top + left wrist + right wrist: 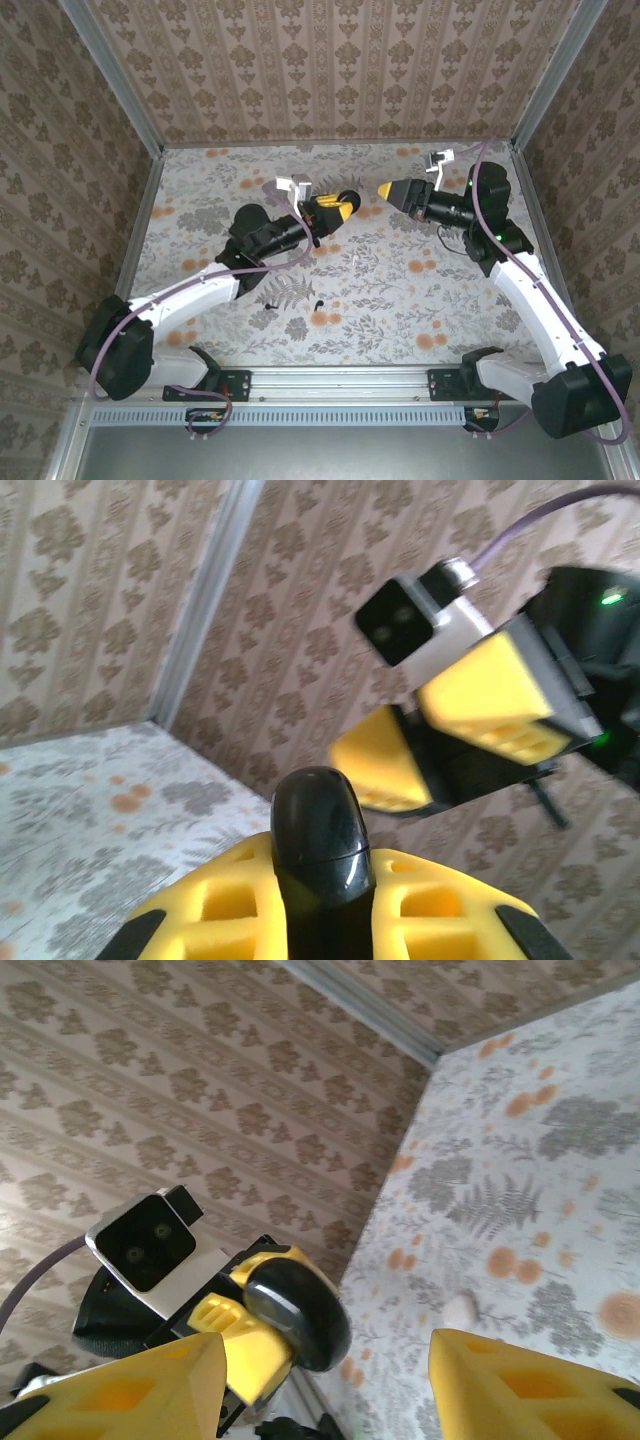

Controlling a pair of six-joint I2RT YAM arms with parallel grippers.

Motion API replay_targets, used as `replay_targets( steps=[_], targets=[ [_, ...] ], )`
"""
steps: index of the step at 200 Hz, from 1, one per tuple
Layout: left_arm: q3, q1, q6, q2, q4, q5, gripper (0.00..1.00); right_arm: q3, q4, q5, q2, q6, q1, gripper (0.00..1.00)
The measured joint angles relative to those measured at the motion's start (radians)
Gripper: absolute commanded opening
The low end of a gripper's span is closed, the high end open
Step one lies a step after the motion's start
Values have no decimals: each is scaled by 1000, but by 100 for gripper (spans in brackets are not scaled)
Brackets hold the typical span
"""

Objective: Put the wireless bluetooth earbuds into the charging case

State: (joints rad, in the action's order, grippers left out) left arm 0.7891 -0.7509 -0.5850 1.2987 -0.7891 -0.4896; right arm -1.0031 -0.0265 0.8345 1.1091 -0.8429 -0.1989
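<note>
- Top view: the 2 earbuds (317, 305) are seen on the table (200, 190), well apart from the charging case (325, 212); nothing is inserted yet.
- Left wrist view: the case is clamped by the left gripper (320, 885) and seems closed.
- Right wrist view: the right gripper (325, 1385) is held apart and empty, so opening and both insertions are judged to remain.

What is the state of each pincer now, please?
Left pincer: closed on the black charging case.
Right pincer: open, holding nothing.
</note>
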Motion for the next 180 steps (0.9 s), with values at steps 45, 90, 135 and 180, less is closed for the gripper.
replay_targets(
  steps=[45,90,135,180],
  targets=[
    [51,0,-79,-27,-4,-95,3,0,-140,67,23,-26,-58,54],
    [68,0,-127,-29,-3,-146,3,-16,-169,95,26,-6,-126,43],
    [71,1,-158,-31,-1,-181,3,-25,-183,108,35,10,-141,28],
    [72,11,-175,-51,23,-192,14,-29,-211,119,45,33,-143,10]
  ],
)
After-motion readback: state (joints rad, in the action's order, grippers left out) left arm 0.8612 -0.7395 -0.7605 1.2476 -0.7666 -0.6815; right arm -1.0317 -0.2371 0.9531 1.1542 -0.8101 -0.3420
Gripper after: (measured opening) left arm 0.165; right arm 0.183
